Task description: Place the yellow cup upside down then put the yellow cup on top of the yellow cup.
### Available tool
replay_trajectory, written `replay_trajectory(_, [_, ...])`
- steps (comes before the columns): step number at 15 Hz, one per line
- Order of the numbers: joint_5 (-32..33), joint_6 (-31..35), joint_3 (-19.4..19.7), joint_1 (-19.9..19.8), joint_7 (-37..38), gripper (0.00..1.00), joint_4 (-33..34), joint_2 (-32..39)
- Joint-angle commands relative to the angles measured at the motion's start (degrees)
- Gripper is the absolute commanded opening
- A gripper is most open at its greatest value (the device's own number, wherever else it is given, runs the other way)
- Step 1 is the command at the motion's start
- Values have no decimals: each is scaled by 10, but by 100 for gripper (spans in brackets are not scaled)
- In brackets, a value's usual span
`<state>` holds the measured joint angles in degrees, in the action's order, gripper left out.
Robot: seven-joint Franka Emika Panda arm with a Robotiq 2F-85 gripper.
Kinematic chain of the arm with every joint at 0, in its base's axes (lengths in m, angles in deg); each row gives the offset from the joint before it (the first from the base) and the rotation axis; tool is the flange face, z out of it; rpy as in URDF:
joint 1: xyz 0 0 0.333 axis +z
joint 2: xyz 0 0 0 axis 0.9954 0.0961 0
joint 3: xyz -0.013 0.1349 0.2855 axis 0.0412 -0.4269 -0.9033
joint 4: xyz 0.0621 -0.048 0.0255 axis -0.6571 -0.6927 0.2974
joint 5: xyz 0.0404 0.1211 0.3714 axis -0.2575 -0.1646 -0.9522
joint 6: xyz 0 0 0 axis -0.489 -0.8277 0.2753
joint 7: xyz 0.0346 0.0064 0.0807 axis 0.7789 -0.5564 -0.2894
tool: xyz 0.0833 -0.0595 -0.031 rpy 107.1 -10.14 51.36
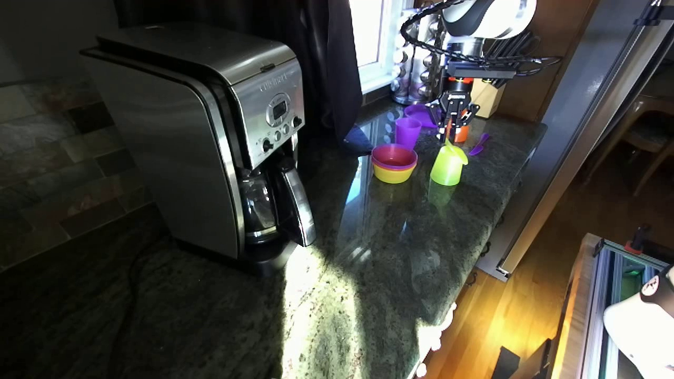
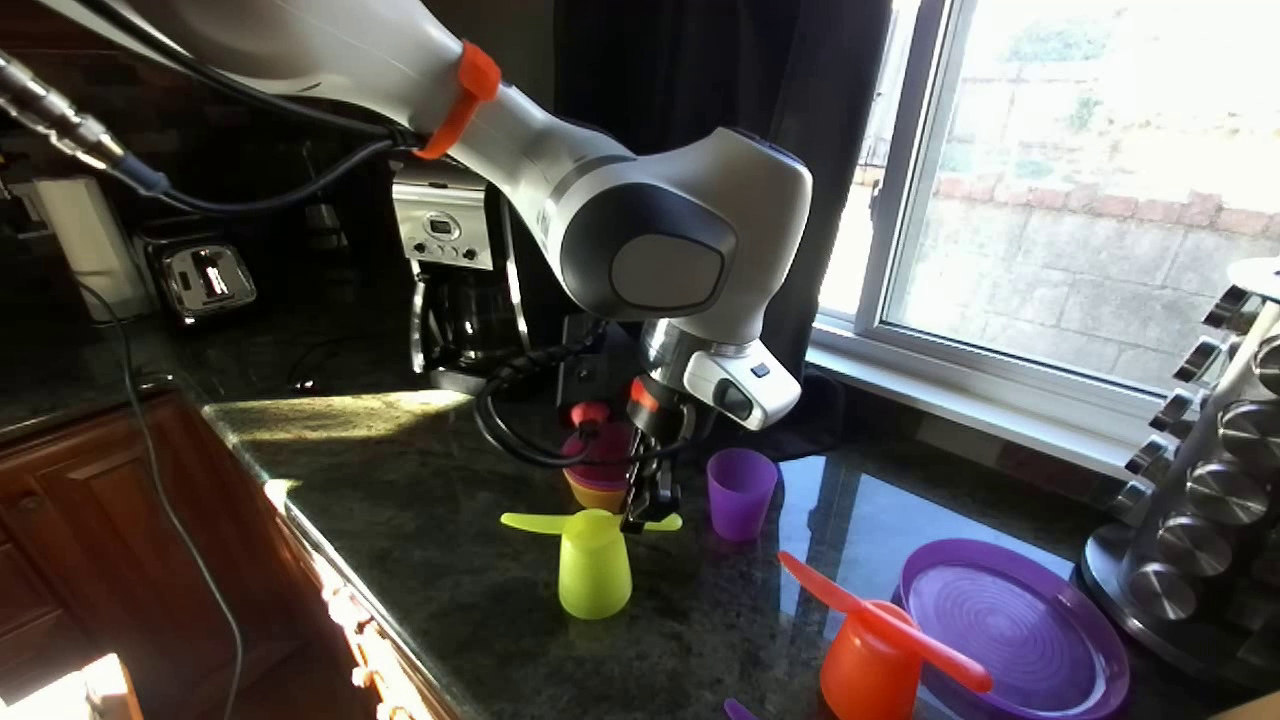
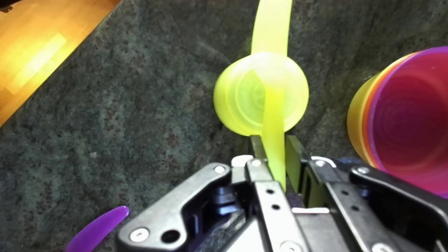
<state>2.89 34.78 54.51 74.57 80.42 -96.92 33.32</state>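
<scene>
Tool (image 3: 273, 142) spread narrowly, yel. utensil (image 3: 274, 115) btwn pads (image 3: 293, 159); grip unclear.

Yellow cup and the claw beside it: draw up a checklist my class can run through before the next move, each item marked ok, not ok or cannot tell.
1. Yellow cup upside down: ok, its wider end is on the counter.
2. Yellow utensil spans the cup's top: ok, it sticks out on both sides.
3. Claw clear of the utensil: not ok, its jaws stand on either side of one end.
4. Grip released: cannot tell, the gap looks narrow and contact is unclear.
5. Stacked bowls apart from the cup: ok, bare counter shows between them in the wrist view.
</scene>
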Motion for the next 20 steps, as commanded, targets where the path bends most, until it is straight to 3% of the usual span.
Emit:
replay_trajectory(1, [15,22,1,4,10,5,-27,-20])
replay_trajectory(20, [28,56,-6,6,13,5,-69,-56])
